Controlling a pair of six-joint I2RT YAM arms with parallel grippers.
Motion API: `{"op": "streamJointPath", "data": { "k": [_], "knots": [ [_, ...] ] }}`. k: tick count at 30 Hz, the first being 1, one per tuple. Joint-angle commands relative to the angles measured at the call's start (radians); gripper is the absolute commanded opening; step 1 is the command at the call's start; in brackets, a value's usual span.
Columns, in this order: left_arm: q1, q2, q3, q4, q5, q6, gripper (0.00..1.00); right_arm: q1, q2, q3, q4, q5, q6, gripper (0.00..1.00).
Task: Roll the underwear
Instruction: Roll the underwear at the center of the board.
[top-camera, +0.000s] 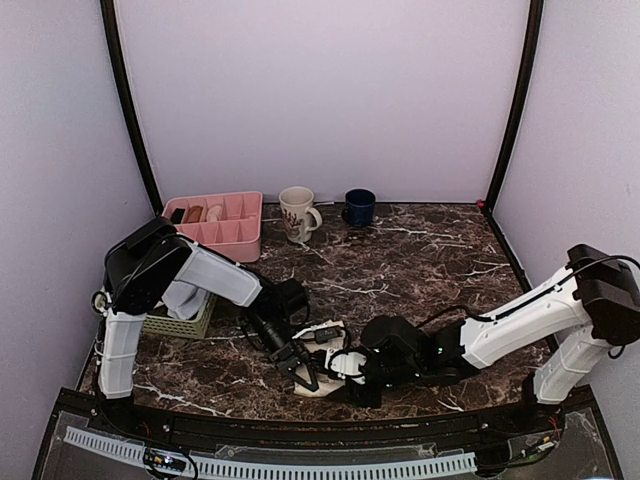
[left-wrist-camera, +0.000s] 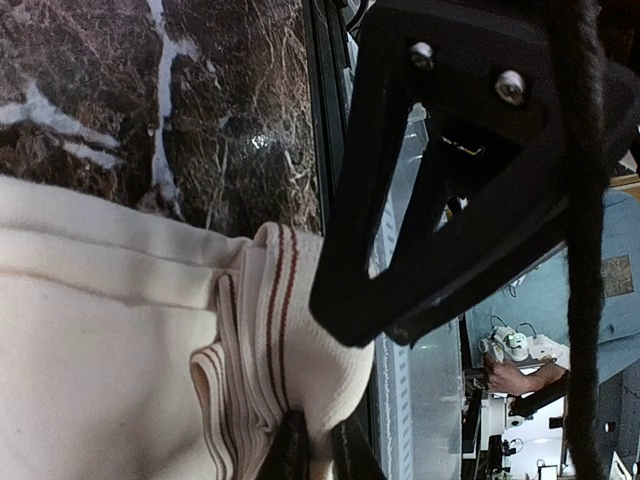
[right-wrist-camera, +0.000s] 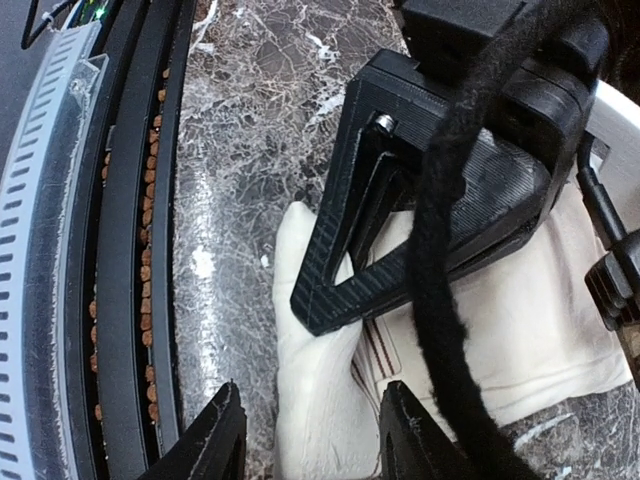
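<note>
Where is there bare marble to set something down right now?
Widest bare marble: centre-right, bordered by the patterned mug, blue mug and right arm. Crowded: near edge, where left fingers and right fingers meet at the underwear; left side holds the pink tray and green basket.

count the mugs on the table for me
2. A cream patterned mug stands at the back beside the pink tray, and a dark blue mug stands just right of it. Others could be hidden nearer the front.
</note>
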Motion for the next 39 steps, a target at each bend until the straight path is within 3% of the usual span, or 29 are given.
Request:
{"op": "streamJointPath", "data": {
  "k": [1,5,9,11,18,22,29,31,32,35,37,39],
  "knots": [
    [0.002,0.042,-0.014,-0.056,-0.102,-0.004,0.0,0.015,0.067,0.039,0.073,0.016,-0.05,0.45],
    [0.006,0.042,-0.017,-0.05,-0.103,-0.003,0.0,0.016,0.117,0.038,0.07,0.019,-0.066,0.37],
    [0.008,0.036,-0.013,-0.05,-0.109,0.004,0.01,0.016,0.14,0.028,0.05,0.021,-0.059,0.12],
    [0.012,0.018,-0.015,-0.046,-0.12,0.006,0.06,0.016,0.133,0.032,0.023,0.005,-0.042,0.0],
    [0.132,-0.218,-0.114,0.113,-0.207,-0.096,0.38,-0.011,0.091,0.037,-0.04,-0.175,0.078,0.0],
    [0.218,-0.499,-0.245,0.299,-0.385,-0.177,0.46,-0.093,0.126,0.043,-0.057,-0.186,0.086,0.0],
    [0.22,-0.868,-0.45,0.471,-0.699,-0.232,0.57,-0.221,0.215,0.093,-0.046,-0.186,0.086,0.0],
    [0.218,-0.95,-0.477,0.463,-0.754,-0.232,0.71,-0.249,0.252,0.106,-0.038,-0.622,0.395,0.0],
    [0.218,-0.989,-0.482,0.454,-0.777,-0.235,0.84,-0.261,0.269,0.116,-0.039,-0.672,0.426,0.0],
    [0.218,-1.098,-0.518,0.514,-0.961,-0.394,0.97,-0.297,0.314,0.134,-0.022,-0.76,0.479,0.0],
    [0.22,-1.155,-0.537,0.522,-1.09,-0.519,0.99,-0.315,0.336,0.136,-0.011,-0.803,0.504,0.0],
    [0.22,-1.188,-0.556,0.546,-1.04,-0.448,0.99,-0.33,0.363,0.15,-0.022,-0.826,0.508,0.0]
  ]
}}
